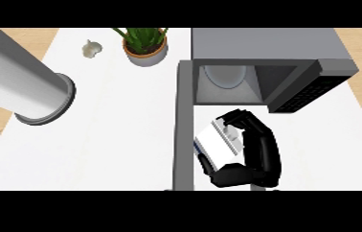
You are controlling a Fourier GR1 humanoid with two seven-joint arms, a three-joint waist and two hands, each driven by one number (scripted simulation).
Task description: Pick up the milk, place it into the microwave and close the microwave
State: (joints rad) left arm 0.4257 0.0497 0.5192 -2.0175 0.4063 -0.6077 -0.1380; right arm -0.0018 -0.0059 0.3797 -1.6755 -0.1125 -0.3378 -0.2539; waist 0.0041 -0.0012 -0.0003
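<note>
My right hand (256,149) is shut on the white milk carton (216,142), fingers and thumb curled round it, and hides part of it. It holds the carton tilted, just in front of the open microwave (268,44). The microwave's cavity faces me, with a round glass plate (226,76) inside. Its grey door (184,130) stands swung out at the left of my hand, seen edge-on as a long vertical bar. The dark control panel (308,94) is at the cavity's right. My left hand does not show.
A potted green plant (145,45) stands at the back, left of the microwave. A garlic bulb (90,49) lies further left. A large grey cylinder (32,85) reaches in from the upper left over the white counter (113,140).
</note>
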